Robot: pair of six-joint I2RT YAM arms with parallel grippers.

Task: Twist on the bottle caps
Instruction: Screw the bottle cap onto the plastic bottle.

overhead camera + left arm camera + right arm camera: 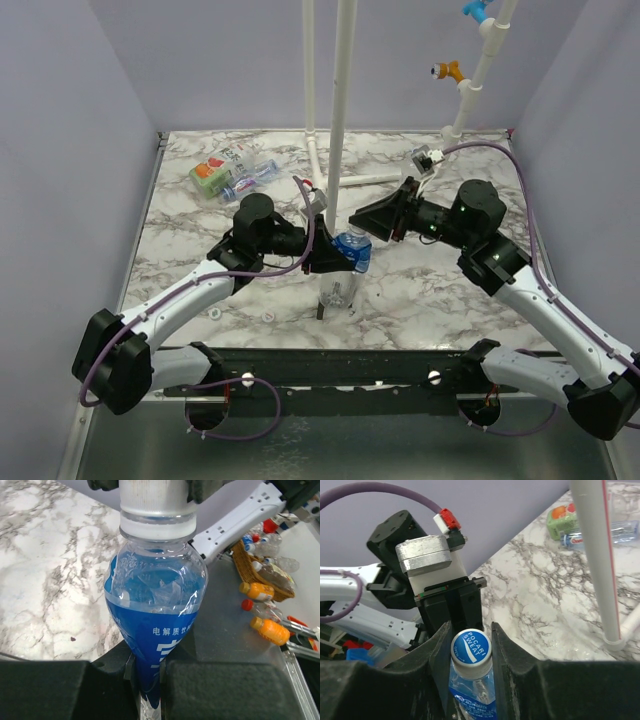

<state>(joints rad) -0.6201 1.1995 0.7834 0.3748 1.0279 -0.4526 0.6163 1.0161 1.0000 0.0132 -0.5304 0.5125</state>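
The left gripper (147, 672) is pinched on the body of a small clear plastic bottle with a blue label (155, 595), over the middle of the white marble table (450, 300). The right gripper (471, 645) clamps the blue-topped white round plastic cap (471, 652) sitting on its neck

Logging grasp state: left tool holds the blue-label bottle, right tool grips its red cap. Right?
Not red: the cap is blue and white, as the right wrist view shows. Otherwise right: left tool holds the blue-label bottle, right tool grips its cap.
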